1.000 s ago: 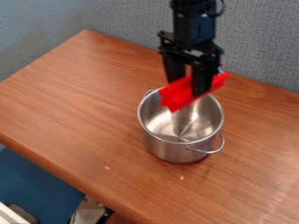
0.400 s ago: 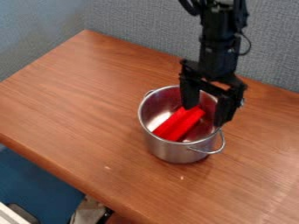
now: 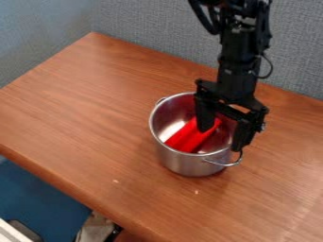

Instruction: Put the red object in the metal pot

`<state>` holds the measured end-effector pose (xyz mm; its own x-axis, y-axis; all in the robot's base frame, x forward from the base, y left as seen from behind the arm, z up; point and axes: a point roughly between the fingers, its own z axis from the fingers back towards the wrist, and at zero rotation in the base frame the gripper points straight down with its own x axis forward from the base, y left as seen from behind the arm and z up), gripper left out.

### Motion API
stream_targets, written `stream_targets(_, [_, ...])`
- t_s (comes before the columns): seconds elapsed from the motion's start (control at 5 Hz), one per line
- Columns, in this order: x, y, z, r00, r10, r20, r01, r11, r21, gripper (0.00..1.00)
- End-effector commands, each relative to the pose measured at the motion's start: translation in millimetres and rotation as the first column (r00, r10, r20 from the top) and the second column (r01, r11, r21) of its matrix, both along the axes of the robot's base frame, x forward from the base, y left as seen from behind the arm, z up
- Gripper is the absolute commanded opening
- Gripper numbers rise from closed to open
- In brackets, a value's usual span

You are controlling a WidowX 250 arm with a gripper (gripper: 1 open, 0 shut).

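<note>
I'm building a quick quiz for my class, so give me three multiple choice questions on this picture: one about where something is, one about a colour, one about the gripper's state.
1. Where is the red object?
A. on the table beside the pot
B. inside the metal pot
C. on the floor

2. What colour is the table?
A. white
B. green
C. brown wood

3. How does the gripper stand?
A. open, over the pot
B. shut on the pot's handle
C. shut on the red object, raised high above the table

Answers: 1 B, the block lies within the pot's rim. 2 C, wood grain shows. 3 A, its fingers are spread apart, gripping nothing.
</note>
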<state>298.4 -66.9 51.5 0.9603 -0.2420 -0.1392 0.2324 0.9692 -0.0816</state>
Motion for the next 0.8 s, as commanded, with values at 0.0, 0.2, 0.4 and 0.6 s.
stream_targets(0.0, [-4.5,-15,-1.1,1.000,0.001,-0.029,-0.001,1.000,0.003,1.00])
stream_targets(0.2, [-8.1,-28,-4.6,0.997,0.014,-0.069,-0.013,1.000,0.009,1.00])
stream_targets(0.4, [-9.9,-42,-11.4,0.993,0.022,-0.114,-0.021,1.000,0.013,1.00])
stream_targets(0.6, [-7.9,-48,16.2,0.995,0.045,-0.093,-0.041,0.998,0.044,1.00])
